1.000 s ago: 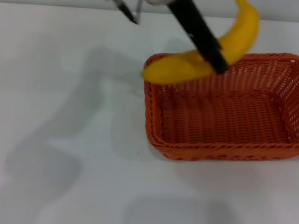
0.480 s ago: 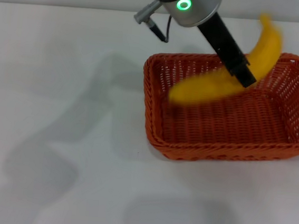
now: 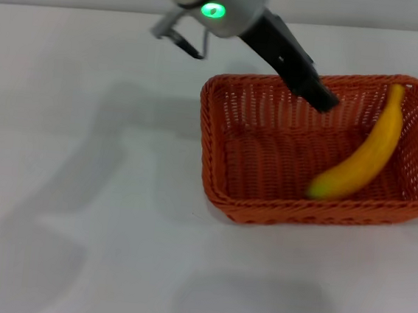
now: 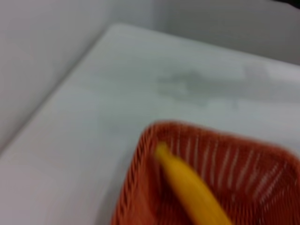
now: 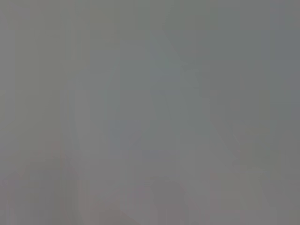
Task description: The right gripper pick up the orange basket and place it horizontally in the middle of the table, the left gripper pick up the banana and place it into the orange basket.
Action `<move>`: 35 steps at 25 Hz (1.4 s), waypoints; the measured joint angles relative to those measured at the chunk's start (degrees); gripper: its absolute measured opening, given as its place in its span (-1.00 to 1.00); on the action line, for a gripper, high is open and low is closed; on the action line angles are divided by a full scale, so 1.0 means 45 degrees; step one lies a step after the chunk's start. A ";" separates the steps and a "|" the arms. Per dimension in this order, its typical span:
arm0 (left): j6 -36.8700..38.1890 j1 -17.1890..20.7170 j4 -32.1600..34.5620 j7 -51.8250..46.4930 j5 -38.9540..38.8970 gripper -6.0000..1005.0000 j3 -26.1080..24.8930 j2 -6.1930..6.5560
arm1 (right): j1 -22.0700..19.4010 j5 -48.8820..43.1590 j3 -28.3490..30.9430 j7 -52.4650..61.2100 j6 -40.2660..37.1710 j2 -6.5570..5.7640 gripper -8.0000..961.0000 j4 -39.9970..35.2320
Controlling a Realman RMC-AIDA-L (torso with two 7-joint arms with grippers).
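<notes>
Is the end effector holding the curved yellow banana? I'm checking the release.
No: the curved yellow banana lies inside the woven orange wicker basket, apart from the left end effector above it.

No legible text or labels.

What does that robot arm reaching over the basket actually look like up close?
The left gripper ends a rounded silver-grey metal wrist with a glowing green ring light and dark bands above it. A long, thin black finger sticks out from it, and a small grey fitting with a thin dark cable hangs off one side. The right arm isn't visible.
</notes>
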 joint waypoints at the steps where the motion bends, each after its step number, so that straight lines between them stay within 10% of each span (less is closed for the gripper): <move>1: 0.0018 0.0354 -0.0379 0.0168 -0.0098 0.50 -0.0193 0.0006 | -0.0024 0.0068 0.0004 -0.0185 0.0096 0.0000 -0.17 0.0016; 10: 0.1361 0.6539 -0.3962 0.4326 -0.3425 0.50 -0.2559 0.0052 | -0.0122 0.0403 0.0015 -0.1299 0.0853 0.0015 -0.13 0.0335; 16: 0.1674 1.0118 -0.3357 0.8825 -0.7980 0.50 -0.4273 0.0008 | -0.0139 0.0668 0.0073 -0.2150 0.0737 0.0032 -0.10 0.1140; 18: 0.1610 1.1036 -0.2348 1.0676 -0.9853 0.50 -0.4962 -0.0008 | -0.0171 0.0836 0.0144 -0.2457 0.0724 0.0032 0.23 0.1442; 24: 0.0029 1.1756 0.1623 1.4513 -1.3012 0.50 -0.7337 -0.0008 | -0.0382 0.1012 0.0339 -0.3398 0.0662 0.0001 0.79 0.2008; 35: -0.1813 1.1881 0.6236 1.8902 -1.5537 0.50 -0.9334 0.0010 | -0.0252 0.1075 0.0741 -0.2647 -0.1140 -0.0011 0.75 0.2634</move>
